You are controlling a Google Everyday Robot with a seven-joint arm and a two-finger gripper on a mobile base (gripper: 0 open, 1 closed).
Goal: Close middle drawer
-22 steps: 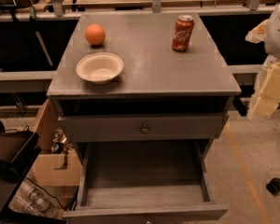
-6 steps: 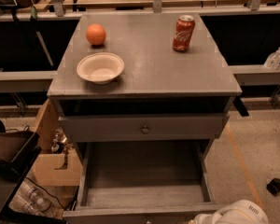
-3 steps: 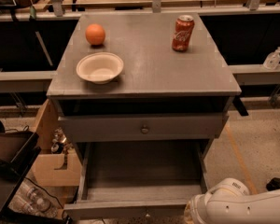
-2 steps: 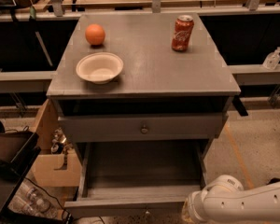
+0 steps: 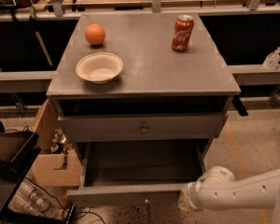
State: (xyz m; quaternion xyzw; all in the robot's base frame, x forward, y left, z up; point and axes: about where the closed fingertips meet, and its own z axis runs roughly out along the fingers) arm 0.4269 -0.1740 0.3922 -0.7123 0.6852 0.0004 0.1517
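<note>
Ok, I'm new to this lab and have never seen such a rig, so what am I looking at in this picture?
It is one camera looking down at a grey cabinet from the front. The white tube at lower right is the robot's arm; its pincer, the grasping end, is by the right end of the middle drawer, which is pulled far out. The drawer above is slightly open. On top are an orange, a paper bowl and a red cola can. Whether the pincer grips anything cannot be seen.
</note>
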